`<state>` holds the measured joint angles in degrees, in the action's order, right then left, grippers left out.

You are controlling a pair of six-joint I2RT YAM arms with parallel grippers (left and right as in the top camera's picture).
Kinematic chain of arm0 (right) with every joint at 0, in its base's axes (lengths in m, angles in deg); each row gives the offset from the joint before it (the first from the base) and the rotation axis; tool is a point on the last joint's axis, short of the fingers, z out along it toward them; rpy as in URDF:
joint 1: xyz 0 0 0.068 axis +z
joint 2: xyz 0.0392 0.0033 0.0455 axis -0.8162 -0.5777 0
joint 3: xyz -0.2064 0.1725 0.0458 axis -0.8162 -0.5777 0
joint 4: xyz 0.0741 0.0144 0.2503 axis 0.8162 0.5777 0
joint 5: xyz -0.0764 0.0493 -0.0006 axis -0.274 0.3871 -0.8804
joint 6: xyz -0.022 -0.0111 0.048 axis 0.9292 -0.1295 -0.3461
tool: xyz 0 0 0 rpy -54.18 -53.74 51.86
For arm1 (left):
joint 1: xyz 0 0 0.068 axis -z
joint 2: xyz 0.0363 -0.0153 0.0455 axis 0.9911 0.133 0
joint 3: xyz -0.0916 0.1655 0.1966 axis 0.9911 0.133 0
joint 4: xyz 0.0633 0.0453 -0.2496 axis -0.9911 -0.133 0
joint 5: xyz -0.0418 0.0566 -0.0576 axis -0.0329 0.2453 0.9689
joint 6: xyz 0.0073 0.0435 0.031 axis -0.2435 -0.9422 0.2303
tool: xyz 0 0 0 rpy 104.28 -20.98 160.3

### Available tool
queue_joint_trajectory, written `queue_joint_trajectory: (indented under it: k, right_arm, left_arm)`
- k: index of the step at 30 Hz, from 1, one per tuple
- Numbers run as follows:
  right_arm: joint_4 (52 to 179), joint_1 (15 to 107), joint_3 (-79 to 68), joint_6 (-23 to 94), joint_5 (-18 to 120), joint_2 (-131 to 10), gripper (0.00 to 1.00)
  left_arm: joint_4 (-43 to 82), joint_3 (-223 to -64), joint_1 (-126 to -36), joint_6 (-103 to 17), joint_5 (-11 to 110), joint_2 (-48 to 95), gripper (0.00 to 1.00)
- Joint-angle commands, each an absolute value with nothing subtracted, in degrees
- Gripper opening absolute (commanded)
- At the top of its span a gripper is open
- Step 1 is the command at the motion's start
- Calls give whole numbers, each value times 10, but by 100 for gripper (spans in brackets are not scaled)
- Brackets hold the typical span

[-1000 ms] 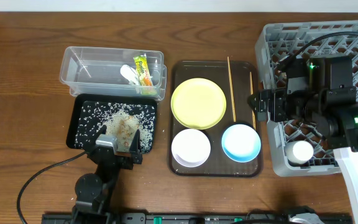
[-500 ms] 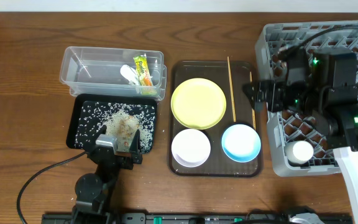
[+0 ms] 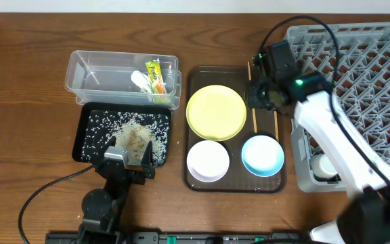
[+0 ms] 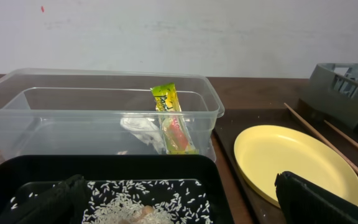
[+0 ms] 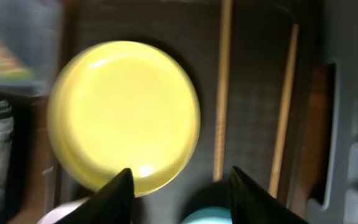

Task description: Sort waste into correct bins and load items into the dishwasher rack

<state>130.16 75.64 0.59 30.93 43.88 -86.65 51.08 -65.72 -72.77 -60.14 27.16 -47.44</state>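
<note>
Right tool (image 5: 180,177) near yellow-green plate (image 5: 126,115) — partly open, empty.
Plate round, glossy, bare; left tool (image 4: 179,205) likewise parted — holding nothing.

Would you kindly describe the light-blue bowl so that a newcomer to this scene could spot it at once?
Find the dark-brown serving tray in the middle of the table, between the clear tub and the grey rack. Three round dishes sit on it; the light-blue bowl is at its front right corner, beside the white bowl. It alone is blue.
</note>
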Motion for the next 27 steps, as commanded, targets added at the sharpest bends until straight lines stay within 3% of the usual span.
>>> queue_joint_trajectory:
  k: [1,10,16,18,20,27]
  right_arm:
    - [1280,738,6,274,407,-908,42]
    - [1243,736,6,257,348,-1029,36]
    - [1232,736,6,257,376,-1070,27]
    - [1233,738,6,257,376,-1080,20]
    - [1237,740,6,257,375,-1086,2]
    - [1271,724,36,260,373,-1039,1]
  left_arm:
    - [502,-642,-730,-607,275,-479,98]
    - [502,-642,-730,-607,275,-479,98]
    - [502,-642,-730,-607,275,-479,98]
    - [502,-642,-730,-607,275,-479,98]
    - [502,-642,-730,-607,275,-479,98]
    - [502,-642,-730,-607,275,-479,98]
